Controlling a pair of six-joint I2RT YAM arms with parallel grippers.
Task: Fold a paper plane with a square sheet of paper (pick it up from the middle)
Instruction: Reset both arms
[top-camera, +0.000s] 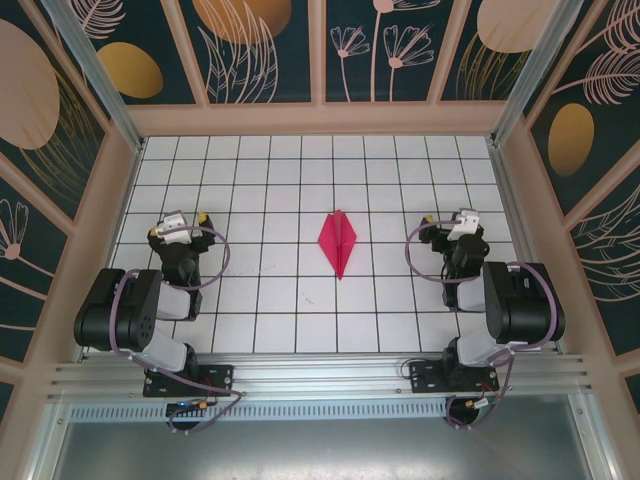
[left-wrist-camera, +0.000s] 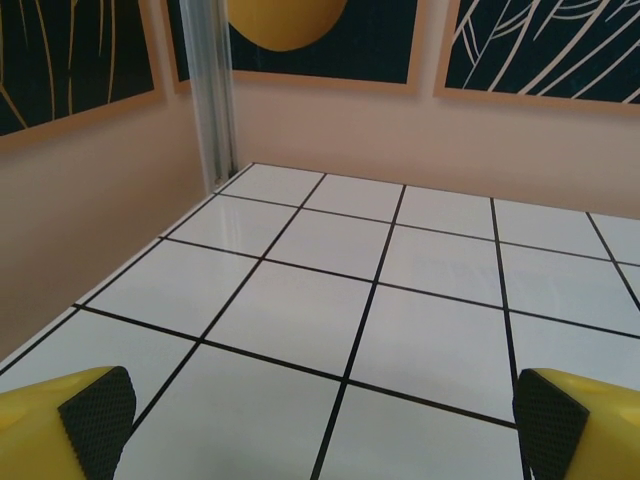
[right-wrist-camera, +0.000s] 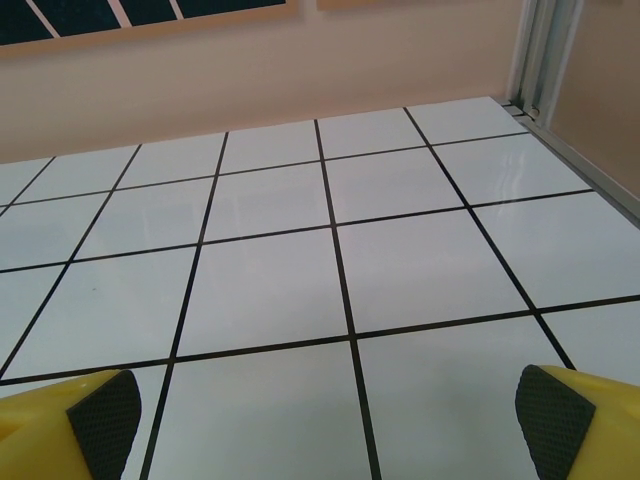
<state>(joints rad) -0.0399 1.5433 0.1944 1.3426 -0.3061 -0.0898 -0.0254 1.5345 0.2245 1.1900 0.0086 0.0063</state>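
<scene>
One paper plane (top-camera: 338, 243), a pink pointed dart, lies flat on the desk (top-camera: 270, 300) between my grippers, well apart from both. My left gripper (top-camera: 181, 222) and right gripper (top-camera: 451, 220) stand wide open, holding nothing

The counter (top-camera: 300, 190) was a white surface ruled by thin black lines into square tiles, glossy enough to catch pale reflections. Low peach-coloured walls (top-camera: 320, 120) enclosed it on three sides. Above them stood dark teal panels (top-camera: 265, 50) framed in pale wood, painted with gold ovals and cream line-drawn flowers and leaves. Aluminium posts (top-camera: 90, 70) rose at the two far corners. An aluminium rail (top-camera: 320, 378) ran along the near edge, with a grey metal sheet (top-camera: 320, 450) beyond it.
</scene>
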